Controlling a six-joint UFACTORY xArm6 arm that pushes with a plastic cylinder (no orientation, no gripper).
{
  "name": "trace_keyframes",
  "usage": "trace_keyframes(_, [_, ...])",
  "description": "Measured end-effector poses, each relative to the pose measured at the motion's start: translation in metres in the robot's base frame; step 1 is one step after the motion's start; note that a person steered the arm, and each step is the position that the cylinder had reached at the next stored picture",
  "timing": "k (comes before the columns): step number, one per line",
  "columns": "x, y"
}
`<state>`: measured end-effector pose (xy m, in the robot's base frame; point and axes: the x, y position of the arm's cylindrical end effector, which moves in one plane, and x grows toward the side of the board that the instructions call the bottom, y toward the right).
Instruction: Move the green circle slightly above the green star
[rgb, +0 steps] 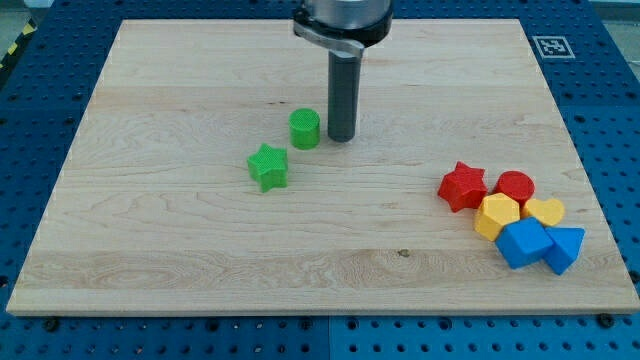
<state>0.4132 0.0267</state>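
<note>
The green circle (305, 129) sits on the wooden board, up and to the right of the green star (268, 167). The two green blocks stand close but apart. My tip (341, 137) rests on the board just to the right of the green circle, with a narrow gap or light touch that I cannot tell apart. The rod rises straight up to the arm's end at the view's top.
A cluster of blocks lies at the view's lower right: a red star (462, 186), a red circle (515, 186), a yellow hexagon (496, 215), a yellow heart (545, 211), a blue cube (523, 243) and a blue triangle (565, 248). The wooden board's (180, 260) edges border a blue perforated table.
</note>
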Motion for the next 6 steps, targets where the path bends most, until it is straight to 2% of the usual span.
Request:
trace_keyframes(2, [-0.005, -0.005])
trace_keyframes(5, [-0.006, -0.043])
trace_keyframes(6, [-0.019, -0.003])
